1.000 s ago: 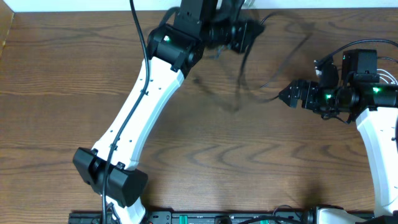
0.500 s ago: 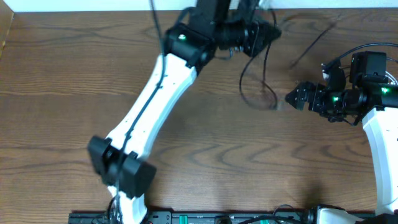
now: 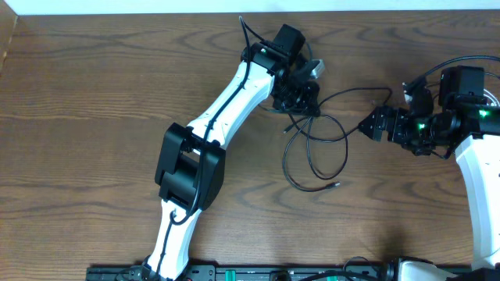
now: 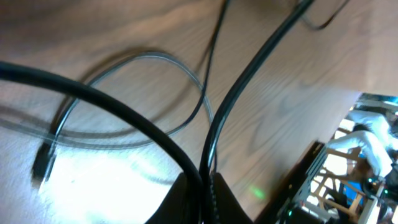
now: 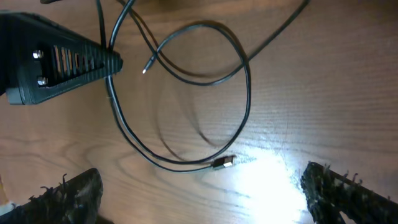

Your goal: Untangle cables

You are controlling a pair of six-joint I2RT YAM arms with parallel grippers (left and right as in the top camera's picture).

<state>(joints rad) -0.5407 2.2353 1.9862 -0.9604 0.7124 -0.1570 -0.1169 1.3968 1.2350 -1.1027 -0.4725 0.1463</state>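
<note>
Cables (image 5: 249, 93) loop across the table (image 3: 94, 117), the left pincer (image 3: 301, 100) clenched on them, the right pincer (image 3: 366, 125) released and empty.

White left arm (image 3: 234, 92), black elbow housing (image 3: 190, 166), thin black wire (image 3: 212, 121), white right arm (image 3: 478, 176), black wrist with green lights (image 3: 423, 123), ribbed black finger (image 5: 71, 62), two screws (image 5: 38, 55).

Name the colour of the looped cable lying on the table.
Black. The looped cable shows best in the right wrist view.
</note>
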